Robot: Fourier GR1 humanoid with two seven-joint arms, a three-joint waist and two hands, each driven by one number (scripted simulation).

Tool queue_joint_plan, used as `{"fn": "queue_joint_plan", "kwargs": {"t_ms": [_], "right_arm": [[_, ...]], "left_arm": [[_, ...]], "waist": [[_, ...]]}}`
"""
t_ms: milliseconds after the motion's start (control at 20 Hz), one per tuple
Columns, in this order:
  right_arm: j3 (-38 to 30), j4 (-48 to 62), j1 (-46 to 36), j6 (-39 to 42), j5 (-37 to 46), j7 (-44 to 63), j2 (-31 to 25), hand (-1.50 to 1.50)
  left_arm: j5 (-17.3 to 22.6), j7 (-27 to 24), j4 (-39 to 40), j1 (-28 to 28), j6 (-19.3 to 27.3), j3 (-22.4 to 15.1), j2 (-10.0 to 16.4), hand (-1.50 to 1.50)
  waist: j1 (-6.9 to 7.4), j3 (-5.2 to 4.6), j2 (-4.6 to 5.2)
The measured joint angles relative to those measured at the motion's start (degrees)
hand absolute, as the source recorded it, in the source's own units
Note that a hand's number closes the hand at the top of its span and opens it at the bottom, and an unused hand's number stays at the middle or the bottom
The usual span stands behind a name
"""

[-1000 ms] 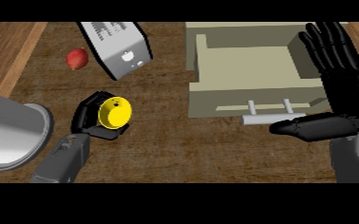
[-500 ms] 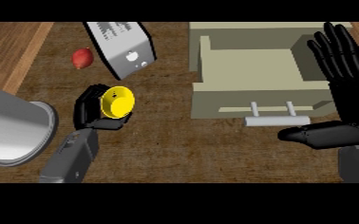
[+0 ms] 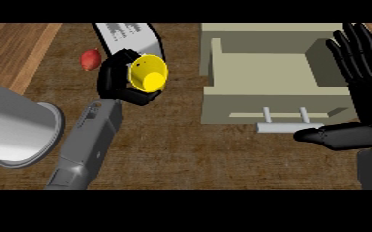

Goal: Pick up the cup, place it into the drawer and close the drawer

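A yellow cup (image 3: 149,72) is held above the counter, its mouth turned toward me, with my left hand (image 3: 122,81) curled round it from the left and below. It hangs left of the open beige drawer (image 3: 218,61), whose bare inside shows and whose front carries a pale bar handle (image 3: 288,126). My right hand (image 3: 354,83) stands open at the right edge, fingers straight up beside the drawer's right wall, thumb overlapping the right end of the handle.
A grey box (image 3: 129,35) with printed markings lies behind the cup. A small red fruit (image 3: 90,59) sits to its left. A large metal pot (image 3: 20,128) fills the lower left. A lighter wooden strip (image 3: 22,46) borders the counter's left.
My left hand has lifted the cup and carried it up and to the right, toward the drawer. The right hand has barely shifted.
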Motion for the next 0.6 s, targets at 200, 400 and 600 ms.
{"fn": "queue_joint_plan", "kwargs": {"t_ms": [200,400,600], "right_arm": [[-0.4,-0.5,0.8,0.2,-0.2,-0.2,-0.2,-1.5],[0.6,0.6,-0.4,-0.9,1.2,-0.4,0.9,-1.5],[0.6,1.6,-0.6,-0.8,1.5,-1.6,1.0,-1.5]], "left_arm": [[0.3,8.4,-6.8,-4.0,2.2,-2.7,-1.9,1.5],[1.7,16.9,-12.1,-8.3,6.6,-6.6,-3.0,1.5],[3.3,24.3,-13.6,-14.8,12.9,-10.6,-3.4,1.5]], "waist": [[0.08,0.02,-0.08],[-0.07,-0.01,0.0],[-0.77,-0.01,0.18]]}}
